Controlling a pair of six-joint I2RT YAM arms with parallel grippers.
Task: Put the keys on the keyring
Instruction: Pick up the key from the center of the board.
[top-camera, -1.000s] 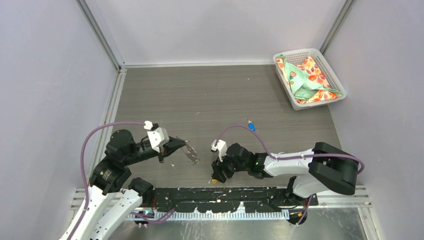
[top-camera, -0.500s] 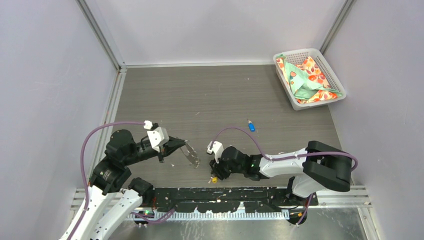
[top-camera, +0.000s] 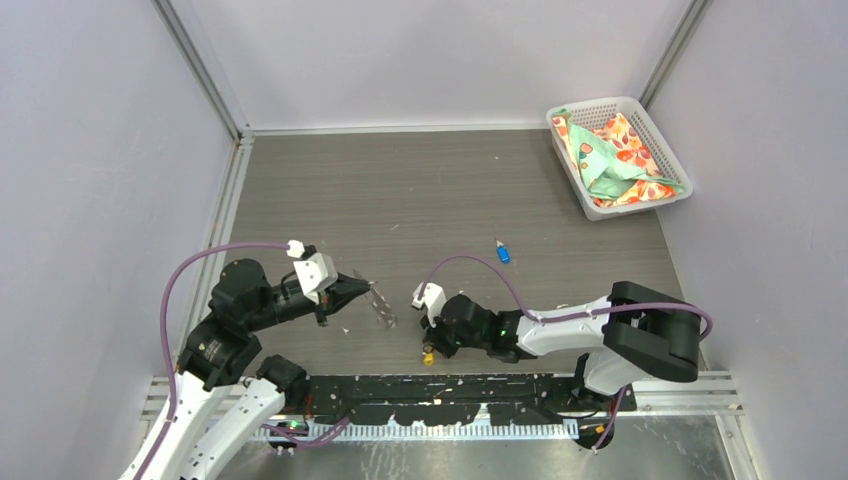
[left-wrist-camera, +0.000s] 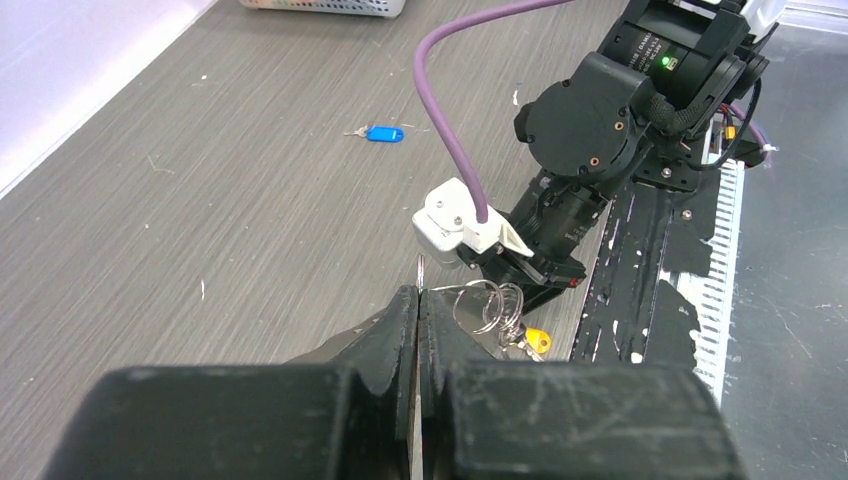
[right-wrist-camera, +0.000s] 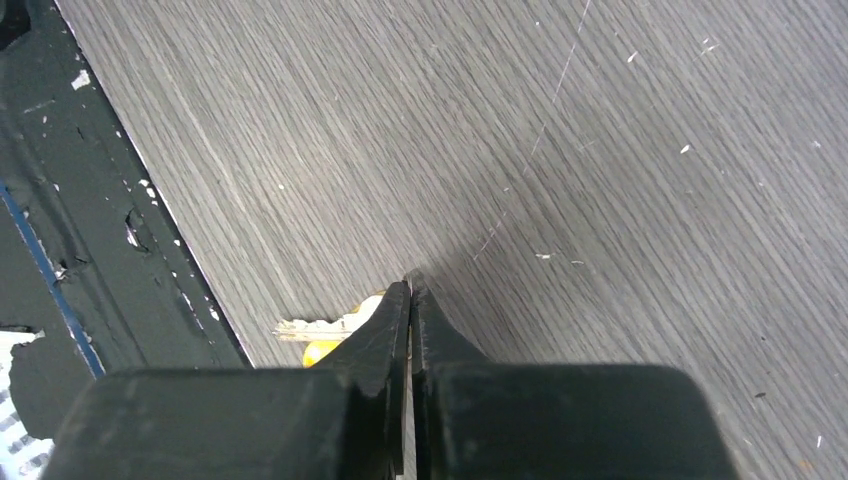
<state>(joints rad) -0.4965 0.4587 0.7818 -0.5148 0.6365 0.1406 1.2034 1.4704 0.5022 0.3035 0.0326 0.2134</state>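
Left claw (top-camera: 360, 288) is pinched closed on the keyring (top-camera: 381, 306), well above the desk (top-camera: 420, 190). Right claw (right-wrist-camera: 410, 292) is closed down beside the yellow key (right-wrist-camera: 320, 350) at the front edge, possibly pinching it. The blue key (top-camera: 502, 252) lies farther right, mid-desk.
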